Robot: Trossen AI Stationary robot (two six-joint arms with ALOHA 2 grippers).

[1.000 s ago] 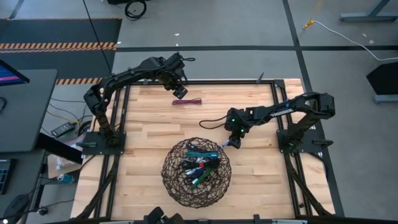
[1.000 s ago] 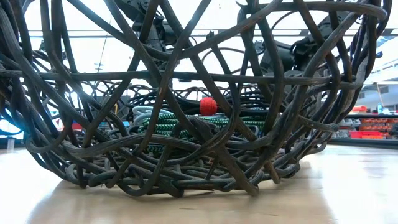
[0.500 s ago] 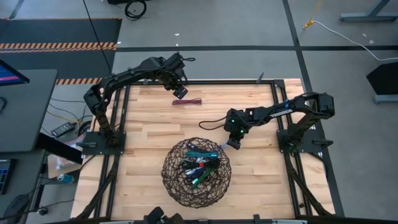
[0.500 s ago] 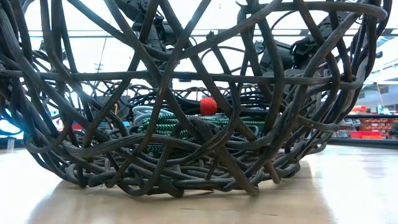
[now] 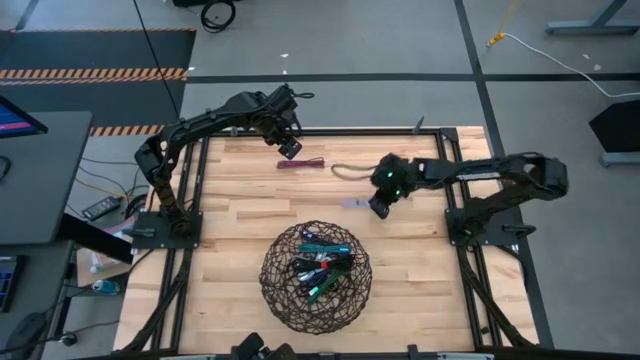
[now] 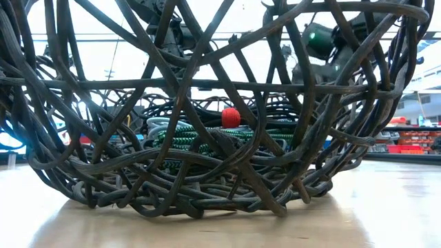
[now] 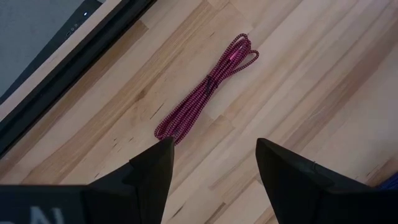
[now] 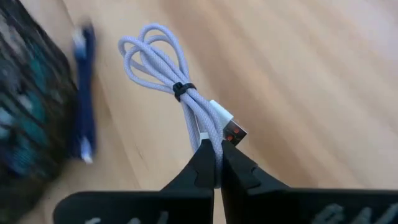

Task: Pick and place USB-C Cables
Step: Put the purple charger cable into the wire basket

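My right gripper (image 5: 377, 208) (image 8: 217, 149) is shut on a pale grey USB-C cable bundle (image 8: 168, 68) (image 5: 355, 203), over the table's middle, beyond the basket's far rim. My left gripper (image 5: 290, 150) (image 7: 214, 149) hovers open well above a maroon cable bundle (image 7: 208, 87) (image 5: 302, 163) that lies flat on the wood near the far edge. The round dark wire-mesh basket (image 5: 272, 290) (image 6: 310, 138) holds several more bundles, green and teal among them. A blue bundle (image 8: 84, 99) lies on the table beside the basket. My right gripper pinches the pale bundle between its two fingertips at its plug end (image 8: 211, 134), just behind the silver connectors. The bundle runs on along the fingers and sticks out past them. Its looped end (image 8: 152, 43) is free, and the bundle looks lifted off the table.
The basket stands at the table's near middle and fills the low view. A thin dark cord (image 5: 350, 170) loops over the wood beside my right arm. A black frame rails in the tabletop, with bare wood left and right of the basket.
My right gripper has left the spot by the basket's far right rim. It has gone up and toward the far edge, taking the pale bundle with it. My left arm has kept still.
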